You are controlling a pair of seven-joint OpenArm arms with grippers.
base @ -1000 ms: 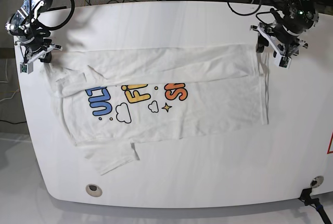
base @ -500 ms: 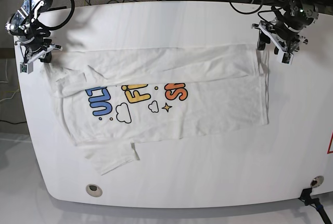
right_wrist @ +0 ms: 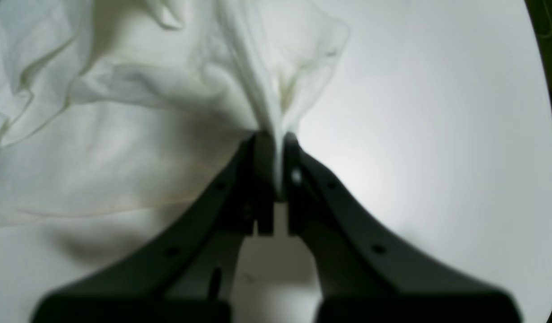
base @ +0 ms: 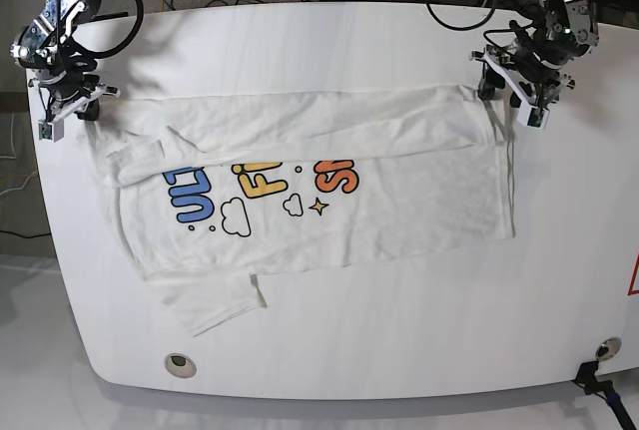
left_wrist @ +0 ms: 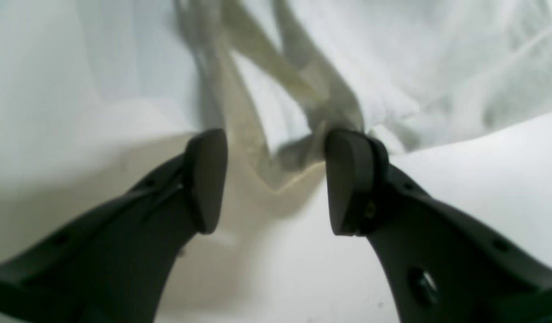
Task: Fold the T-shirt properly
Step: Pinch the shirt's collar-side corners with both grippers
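desk [base: 399,350]: white, rounded corners, cables trailing behind the far edge; small round disc [base: 178,362] sitting near the front-left corner.
T-shirt [base: 329,191]: lying spread across the middle of the desk, far long edge already doubled toward the print, one sleeve sticking out toward the front-left corner, hem end reaching toward the right edge.
change: left claw [base: 511,86] is shifting inward along the far edge over the last second, now sitting over the shirt's far-right corner rather than just off it; cloth there looking barely moved.
left claw state: [left_wrist: 276,179] half open, nothing held, a bunched fold of fabric sitting between the pads.
right claw state: [right_wrist: 276,166] [base: 62,101] pinched tight on a gathered tuck of T-shirt near the far-left corner, staying put.
meaning: likely lining up the second grasp so both far corners can be carried together for the next fold; fold not yet begun.
edges: both claws working close to the far edge, the right one near the left rim.
open room: wide bare desk along the front edge and right of the hem, plenty for pulling forward.
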